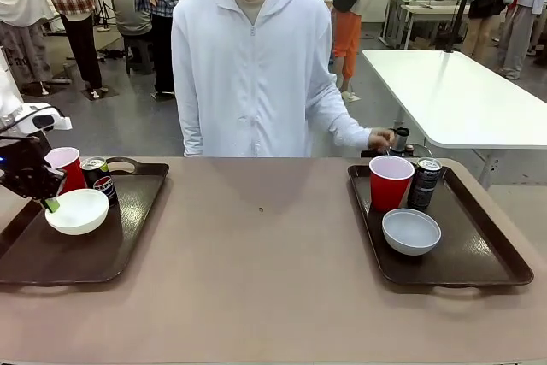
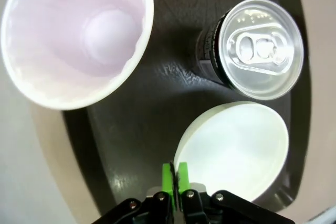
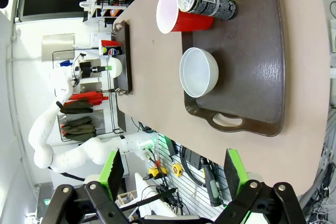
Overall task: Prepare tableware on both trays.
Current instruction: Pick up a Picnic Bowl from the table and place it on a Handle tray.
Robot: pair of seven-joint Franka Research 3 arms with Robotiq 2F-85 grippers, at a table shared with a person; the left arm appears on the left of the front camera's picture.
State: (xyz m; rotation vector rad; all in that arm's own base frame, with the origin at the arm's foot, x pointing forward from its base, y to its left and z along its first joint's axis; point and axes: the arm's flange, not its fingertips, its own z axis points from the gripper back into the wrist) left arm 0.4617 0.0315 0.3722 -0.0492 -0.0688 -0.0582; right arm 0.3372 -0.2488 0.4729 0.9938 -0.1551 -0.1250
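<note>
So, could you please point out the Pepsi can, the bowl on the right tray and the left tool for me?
Pepsi can [image 1: 100,179]: front view, on its printed side.
Bowl on the right tray [image 1: 411,230]: front view, on its inside.
Left tool [image 2: 175,176]: left wrist view, between its green fingertips, shut on the other bowl's rim.

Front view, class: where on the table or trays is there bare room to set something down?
The tabletop between both trays is bare. The right tray has bare floor right of its bowl. The left tray is crowded at its far end: cup, can, bowl, left gripper.
</note>
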